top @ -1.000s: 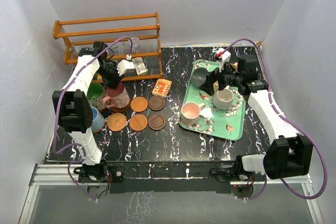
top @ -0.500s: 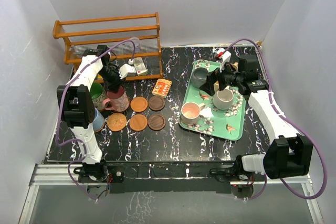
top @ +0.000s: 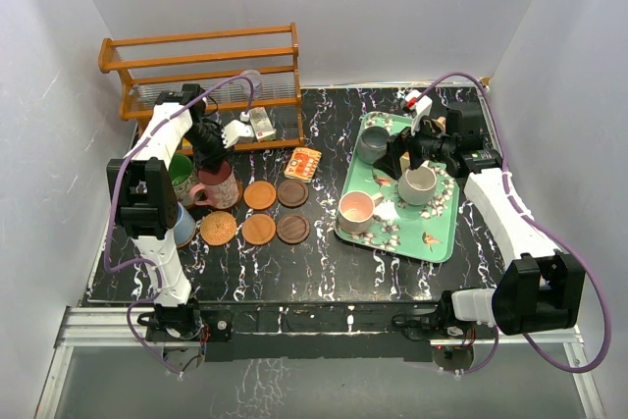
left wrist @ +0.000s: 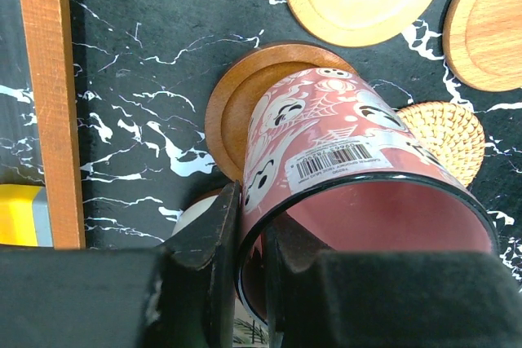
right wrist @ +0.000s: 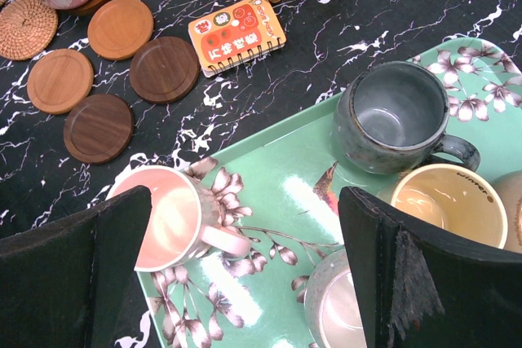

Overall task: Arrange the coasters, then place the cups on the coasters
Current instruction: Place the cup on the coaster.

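Pinching mug (left wrist: pixel 351 144) rim, left hand (left wrist: pixel 249 238), coaster (left wrist: pixel 232 107) below

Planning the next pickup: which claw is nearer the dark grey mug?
Right. Right claw hangs open beside the dark grey mug; left claw grips the patterned pink mug, far away.

Eight mugs (top: pixel 419 184): three at nine o'clock, five on the one floral tray (top: pixel 444 228) at three. Six coasters (top: pixel 259 230) showing, one orange card (top: pixel 303 163), one wooden rack (top: pixel 201 56).
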